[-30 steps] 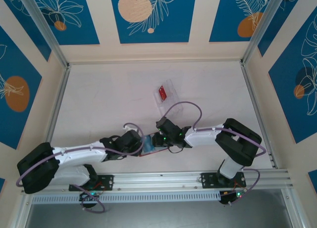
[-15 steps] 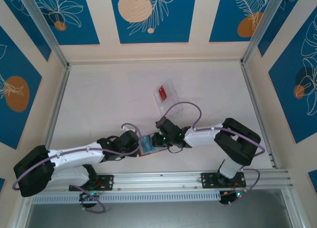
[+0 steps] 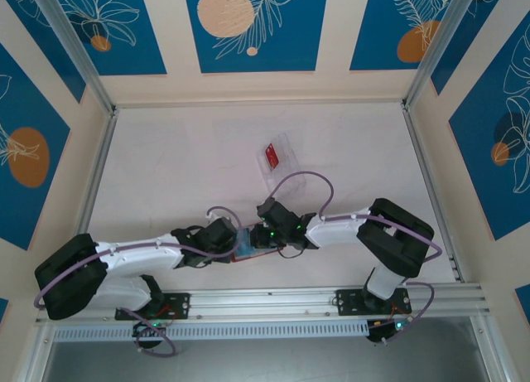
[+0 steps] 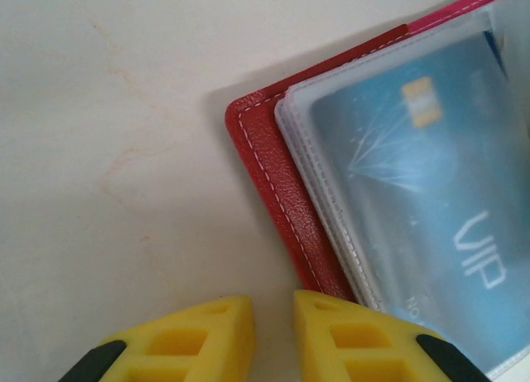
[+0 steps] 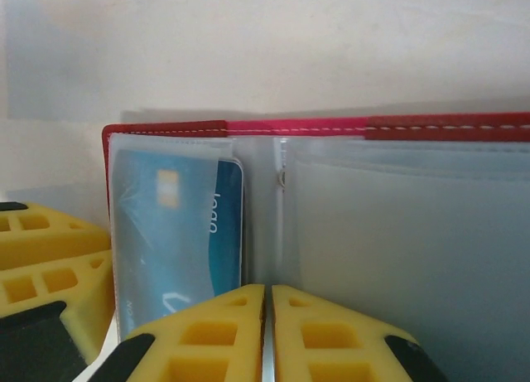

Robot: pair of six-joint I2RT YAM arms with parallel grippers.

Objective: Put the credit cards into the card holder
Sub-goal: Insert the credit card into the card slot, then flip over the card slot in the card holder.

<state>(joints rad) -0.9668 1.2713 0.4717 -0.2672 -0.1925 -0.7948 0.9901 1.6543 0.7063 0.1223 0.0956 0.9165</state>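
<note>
Pale tabletop point(image 3: 182, 166), near edge: the left gripper point(image 4: 273, 306), fingers slightly apart and empty, crowds a corner of the open card holder point(image 4: 277, 191), with the blue card point(image 4: 431, 191) sleeved inside. The right gripper point(image 5: 267, 297), fingers together, rests on the sleeves point(image 5: 397, 233). A nudge from either may skid the holder.

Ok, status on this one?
Right gripper shut at red leather card holder's clear sleeves. Left gripper narrowly parted at its corner. Blue VIP card sleeved. Nothing obstructing.

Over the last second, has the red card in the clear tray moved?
No. The red card lies at the same spot in the clear tray, equally far from the table's back rail.
</note>
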